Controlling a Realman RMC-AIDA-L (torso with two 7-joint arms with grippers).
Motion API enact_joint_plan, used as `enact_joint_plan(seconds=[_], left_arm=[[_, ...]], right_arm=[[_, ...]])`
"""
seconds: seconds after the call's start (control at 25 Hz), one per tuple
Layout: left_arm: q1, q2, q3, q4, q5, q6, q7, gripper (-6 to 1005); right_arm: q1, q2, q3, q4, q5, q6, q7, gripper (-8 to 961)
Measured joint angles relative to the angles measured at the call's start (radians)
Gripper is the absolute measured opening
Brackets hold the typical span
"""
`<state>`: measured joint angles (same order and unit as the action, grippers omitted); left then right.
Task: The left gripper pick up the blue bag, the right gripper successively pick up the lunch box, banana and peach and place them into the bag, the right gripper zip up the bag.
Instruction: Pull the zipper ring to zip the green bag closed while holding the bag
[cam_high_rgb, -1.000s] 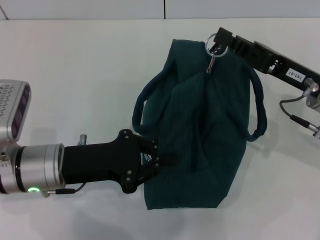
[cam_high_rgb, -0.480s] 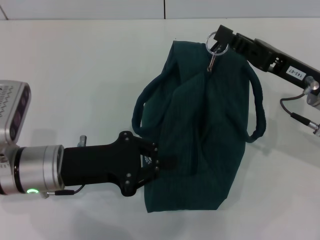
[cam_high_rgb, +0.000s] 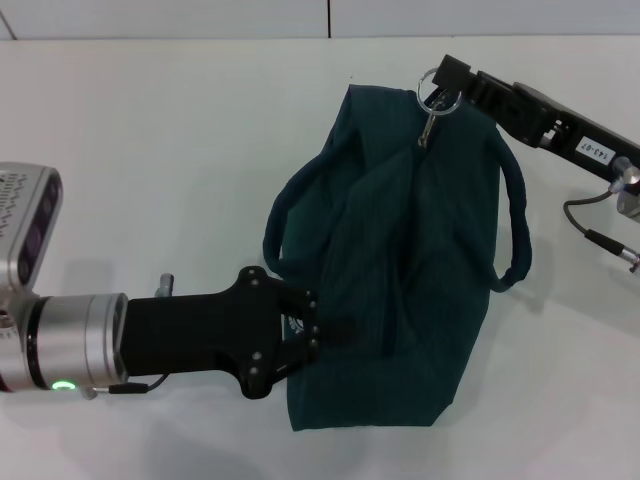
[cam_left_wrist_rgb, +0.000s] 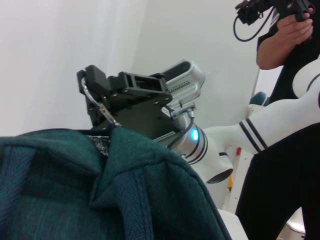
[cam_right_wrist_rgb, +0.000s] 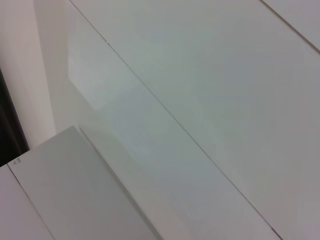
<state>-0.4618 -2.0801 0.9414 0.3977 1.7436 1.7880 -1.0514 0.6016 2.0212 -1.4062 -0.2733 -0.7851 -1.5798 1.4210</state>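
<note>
The large dark teal-blue fabric bag (cam_high_rgb: 400, 260) is seen standing upright on the white worktop (cam_high_rgb: 150, 150), its two loop handles spread to either side and its top seam drawn together, so that no foil lining is shown in the head view. The near end of the bag is clamped by the black two-fingered left claw (cam_high_rgb: 315, 330), its silver arm reaching in along the worktop. At the far end of the bag, the metal ring pull (cam_high_rgb: 436, 85) of the zipper is gripped by the black right claw (cam_high_rgb: 447, 80), fingers closed on it; in the left wrist view the same claw (cam_left_wrist_rgb: 100, 97) is seen beyond the fabric with the ring held at its tip. The lunch box, banana and peach are not visible and are judged to be already inside. The step in hand is taken to be the zipping, very near its end, since the pull sits at the bag's far edge. What remains is judged to be a release of the ring and a clear withdrawal, the bag being held steady meanwhile so it is not dragged.
</note>
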Motion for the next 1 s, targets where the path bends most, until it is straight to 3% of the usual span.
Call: enact_joint_plan(seconds=[1.0], left_arm=[[0.000,0.002,-0.005,-0.002,0.010,0.015,0.002,69]], right_arm=[[-0.002,-0.001,0.002,0.000,0.012,0.006,0.001,11]])
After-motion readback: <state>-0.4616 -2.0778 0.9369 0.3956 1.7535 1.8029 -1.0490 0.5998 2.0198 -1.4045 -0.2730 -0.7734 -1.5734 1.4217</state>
